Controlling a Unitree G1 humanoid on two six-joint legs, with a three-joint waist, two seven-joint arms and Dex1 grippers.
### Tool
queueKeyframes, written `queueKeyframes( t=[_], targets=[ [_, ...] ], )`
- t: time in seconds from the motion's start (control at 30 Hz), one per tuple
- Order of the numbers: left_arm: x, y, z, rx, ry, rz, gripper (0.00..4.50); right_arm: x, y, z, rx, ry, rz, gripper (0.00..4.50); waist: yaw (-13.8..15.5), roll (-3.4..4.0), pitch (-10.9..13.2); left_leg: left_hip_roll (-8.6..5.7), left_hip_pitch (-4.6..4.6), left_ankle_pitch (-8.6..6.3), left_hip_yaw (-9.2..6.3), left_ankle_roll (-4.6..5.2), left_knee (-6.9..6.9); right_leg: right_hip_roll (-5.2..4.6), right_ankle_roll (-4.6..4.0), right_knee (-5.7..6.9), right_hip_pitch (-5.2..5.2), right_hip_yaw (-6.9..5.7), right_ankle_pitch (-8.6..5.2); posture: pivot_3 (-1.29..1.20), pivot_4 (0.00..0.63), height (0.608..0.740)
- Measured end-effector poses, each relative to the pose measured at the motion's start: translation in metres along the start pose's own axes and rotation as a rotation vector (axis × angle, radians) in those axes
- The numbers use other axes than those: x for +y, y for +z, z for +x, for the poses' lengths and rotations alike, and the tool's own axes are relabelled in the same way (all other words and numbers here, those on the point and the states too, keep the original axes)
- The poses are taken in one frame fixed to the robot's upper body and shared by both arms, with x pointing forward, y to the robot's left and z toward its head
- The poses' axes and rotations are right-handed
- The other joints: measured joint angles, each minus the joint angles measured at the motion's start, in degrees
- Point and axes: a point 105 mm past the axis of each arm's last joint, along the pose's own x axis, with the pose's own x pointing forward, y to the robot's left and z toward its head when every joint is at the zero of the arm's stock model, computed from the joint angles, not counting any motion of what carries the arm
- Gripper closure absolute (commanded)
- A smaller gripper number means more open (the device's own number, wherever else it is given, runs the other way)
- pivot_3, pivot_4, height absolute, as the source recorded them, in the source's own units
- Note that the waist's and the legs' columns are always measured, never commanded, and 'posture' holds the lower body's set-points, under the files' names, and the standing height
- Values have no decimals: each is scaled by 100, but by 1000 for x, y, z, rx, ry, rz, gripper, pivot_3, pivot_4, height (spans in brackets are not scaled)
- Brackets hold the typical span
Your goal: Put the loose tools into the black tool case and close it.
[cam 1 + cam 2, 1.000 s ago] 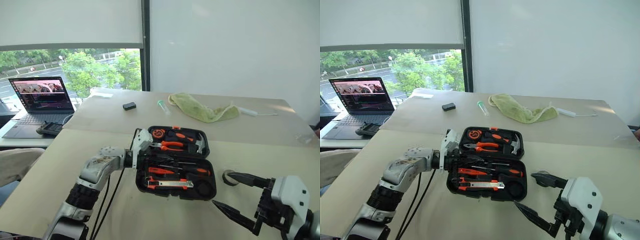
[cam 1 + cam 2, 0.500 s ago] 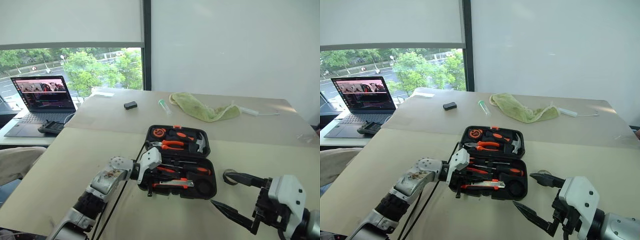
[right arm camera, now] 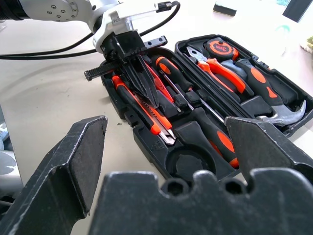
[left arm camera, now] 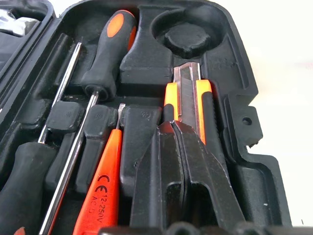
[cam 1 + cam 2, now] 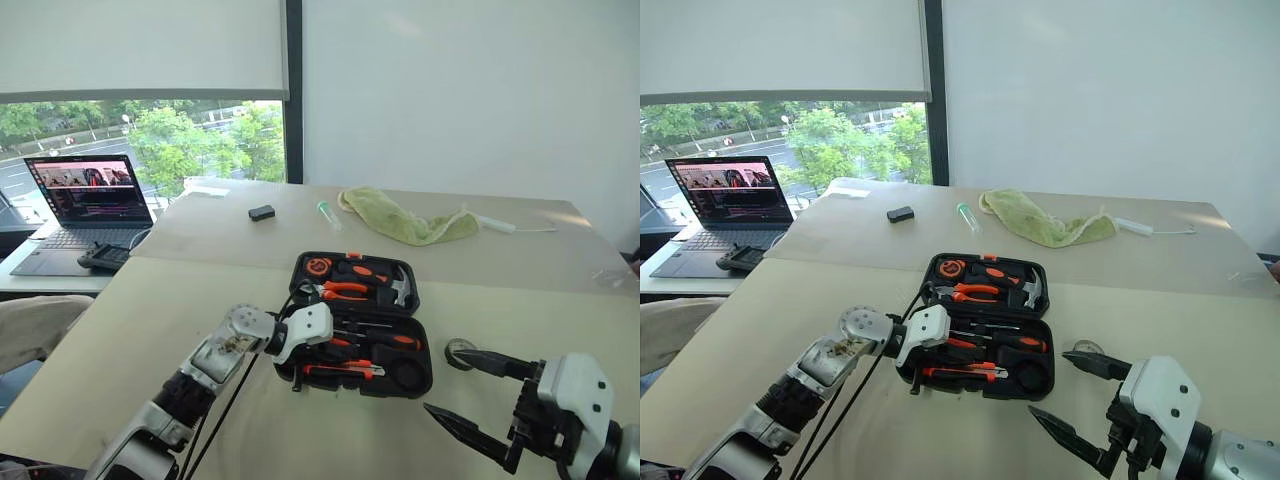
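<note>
The black tool case point(image 5: 408, 378) lies open on the tan table. Its near half holds two screwdrivers point(image 4: 108, 51), the orange tester pen point(image 4: 101, 196) and the utility knife point(image 4: 188, 93); a round recess point(image 4: 183, 36) is bare. My left gripper point(image 4: 172, 126) is shut with nothing between its fingers, and its tips rest on the knife beside the tester pen point(image 3: 146, 81). The black tape roll point(image 5: 461, 352) lies on the table right of the case. My right gripper point(image 5: 444, 382) hangs open just right of the case, its upper fingertip at the roll.
Pliers point(image 5: 340, 291), a hammer point(image 5: 401, 288) and a round tape measure point(image 5: 317, 266) sit in the case's far half. On the far table lie a green cloth point(image 5: 405, 222), a small black box point(image 5: 262, 212) and a clear tube point(image 5: 325, 210). An open laptop point(image 5: 85, 195) stands at the far left.
My left gripper has swung down from the case's left edge and rolled, so its shut fingers now point into the near half onto the knife. The right gripper has stayed put.
</note>
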Motion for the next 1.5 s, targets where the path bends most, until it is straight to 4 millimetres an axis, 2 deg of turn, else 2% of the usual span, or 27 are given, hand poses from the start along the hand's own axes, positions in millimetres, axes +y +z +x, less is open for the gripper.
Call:
queueKeyframes(
  t=[0.07, 0.2, 0.3, 0.37, 0.47, 0.67, 0.8, 0.9, 1.03, 1.13, 1.23, 1.33, 1.37, 1.4, 1.5],
  targets=[
    [-2, 3, 2, -64, 15, -28, 4461, -1, 0, 0, 4, -8, 0, 0, 2, 2, -1, -1, -4, 0, 0, 0, 1, -8, 2, 1, -3, 1, 1, 0, 150, 740],
    [3, 24, -6, -238, 62, -179, 4461, -6, -3, 2, 32, -30, 24, 0, -11, -12, 24, 3, -61, 4, -6, -5, 23, -7, 17, 24, -38, 1, 11, 0, 150, 740],
    [8, 38, -25, -285, 94, -223, 3784, -10, -4, 2, 49, -49, 35, 0, -23, -12, 28, 3, -61, 6, -7, -10, 18, 26, 14, 28, -41, -3, 8, 0, 150, 740],
    [10, 46, -39, -304, 89, -272, 3054, -17, -11, 0, 89, -89, 49, 0, -25, -13, 32, 3, -60, 6, -7, -10, 19, 37, 14, 28, -41, -4, 7, 0, 150, 740],
    [4, 60, -66, -292, 53, -274, 1986, -41, -21, 0, 179, -177, 59, 0, -68, -16, 52, 2, -57, 7, -6, -12, 24, 44, 9, 30, -37, 2, 6, 0, 150, 740],
    [-10, 76, -77, -269, 0, -212, 38, -64, -39, -3, 299, -230, 148, 0, -27, -14, 59, 2, -56, 8, -6, -12, 22, 49, 4, 29, -34, 1, 3, 0, 150, 740],
    [-18, 81, -81, -251, -23, -180, 38, -78, -58, 3, 423, -218, 205, 0, -50, -18, 65, 2, -55, 8, -5, -13, 22, 52, -8, 26, -33, 2, -2, 0, 150, 740],
    [-23, 87, -79, -258, -31, -154, 0, -87, -66, 11, 460, -203, 219, 657, -65, -16, 67, 1, -56, 9, -5, -14, 22, 54, -7, 25, -33, 2, -2, 0, 150, 740],
    [-26, 88, -78, -254, -9, -137, 0, -106, -73, 28, 501, -195, 205, 657, -114, -13, 72, -3, -56, 10, -4, -15, 22, 55, 5, 26, -33, 1, 6, 0, 150, 740],
    [-28, 83, -78, -251, 6, -131, 0, -112, -75, 38, 521, -169, 196, 657, -151, -12, 73, -3, -55, 15, -4, -23, 21, 58, 8, 26, -35, -1, 7, 0, 150, 740],
    [-29, 73, -77, -234, 34, -143, 0, -110, -85, 44, 566, -122, 207, 1388, -151, -12, 74, -3, -59, 19, -4, -31, 20, 62, 8, 24, -37, -6, 6, 0, 150, 740],
    [-29, 71, -77, -233, 51, -142, 0, -108, -96, 45, 615, -91, 208, 2522, -149, -10, 75, -5, -65, 20, -4, -31, 21, 59, 9, 19, -40, -4, 6, 0, 150, 740],
    [-30, 72, -77, -233, 56, -138, 0, -107, -99, 46, 625, -80, 202, 2676, -151, -10, 75, -7, -65, 20, -4, -31, 22, 57, 9, 19, -40, -3, 6, 0, 150, 740],
    [-30, 73, -77, -234, 61, -133, 0, -107, -101, 47, 634, -71, 195, 3139, -155, -10, 75, -7, -65, 20, -4, -31, 22, 57, 9, 18, -39, -2, 6, 0, 150, 740],
    [-31, 73, -78, -233, 80, -132, 0, -108, -101, 49, 634, -54, 164, 4137, -165, -10, 75, -6, -64, 21, -4, -35, 20, 58, 10, 19, -42, -1, 7, 0, 150, 740]
  ],
)
